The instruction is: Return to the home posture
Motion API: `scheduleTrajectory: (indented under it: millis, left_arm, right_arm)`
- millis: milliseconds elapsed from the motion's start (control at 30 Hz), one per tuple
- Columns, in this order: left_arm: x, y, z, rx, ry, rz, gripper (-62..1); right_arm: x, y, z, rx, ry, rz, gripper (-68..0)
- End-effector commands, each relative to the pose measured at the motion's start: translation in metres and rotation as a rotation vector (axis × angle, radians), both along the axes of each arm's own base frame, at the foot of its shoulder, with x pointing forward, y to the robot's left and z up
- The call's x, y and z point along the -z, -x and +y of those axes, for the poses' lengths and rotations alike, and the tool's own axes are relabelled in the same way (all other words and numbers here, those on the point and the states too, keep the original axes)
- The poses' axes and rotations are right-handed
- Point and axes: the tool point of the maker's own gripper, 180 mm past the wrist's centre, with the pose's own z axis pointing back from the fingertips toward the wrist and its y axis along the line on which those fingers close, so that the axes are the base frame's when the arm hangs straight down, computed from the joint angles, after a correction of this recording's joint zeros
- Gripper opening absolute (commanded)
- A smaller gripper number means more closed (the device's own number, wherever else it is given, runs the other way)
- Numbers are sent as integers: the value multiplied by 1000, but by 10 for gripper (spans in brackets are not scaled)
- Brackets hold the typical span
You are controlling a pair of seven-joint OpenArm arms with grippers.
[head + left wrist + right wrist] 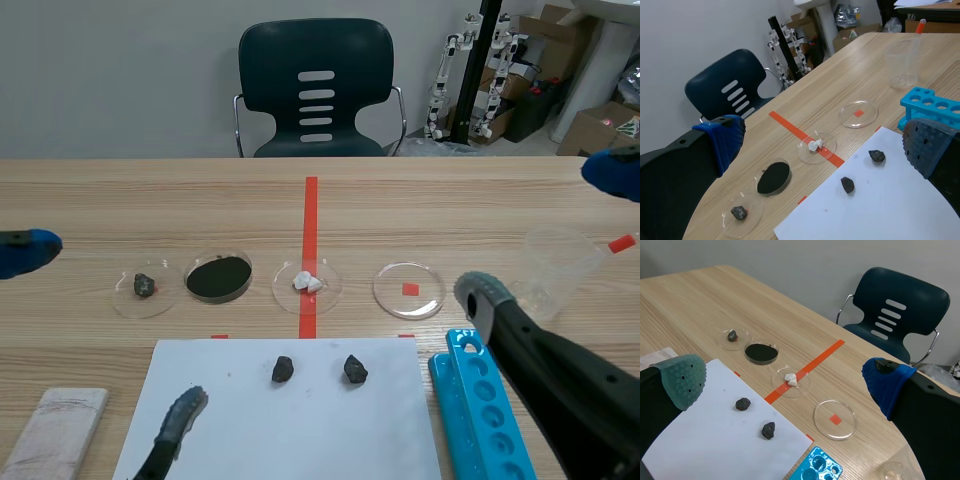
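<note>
Retracting home, we should draw each arm back slowly: left fingers (722, 142) and right fingers (682, 377) stand spread, empty, above the wooden bench (450, 190), the right arm beside the blue plastic tube rack (480, 405).

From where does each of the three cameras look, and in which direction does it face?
Scene view: between the arms, facing across the table to the chair; left end effector and right end effector show, open.
Left wrist view: on the left arm, facing rightward and away over the dishes; its two fingers show.
Right wrist view: on the right arm, facing leftward and away over the paper; its two fingers show.
Shared: both wrist views hold the rocks and chair.
</note>
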Motion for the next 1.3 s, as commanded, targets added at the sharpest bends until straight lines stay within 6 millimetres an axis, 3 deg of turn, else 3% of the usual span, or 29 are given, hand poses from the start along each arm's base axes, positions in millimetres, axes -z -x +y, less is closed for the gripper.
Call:
scheduleTrajectory:
  millis: [0, 1267]
  left_arm:
    - [-11, -1, -3, 3, 25, -31, 14]
    - [-12, -9, 7, -67, 118, 27, 14]
  right_arm:
    - [-8, -1, 1, -4, -19, -20, 4]
    - [-8, 0, 1, -5, -19, -20, 4]
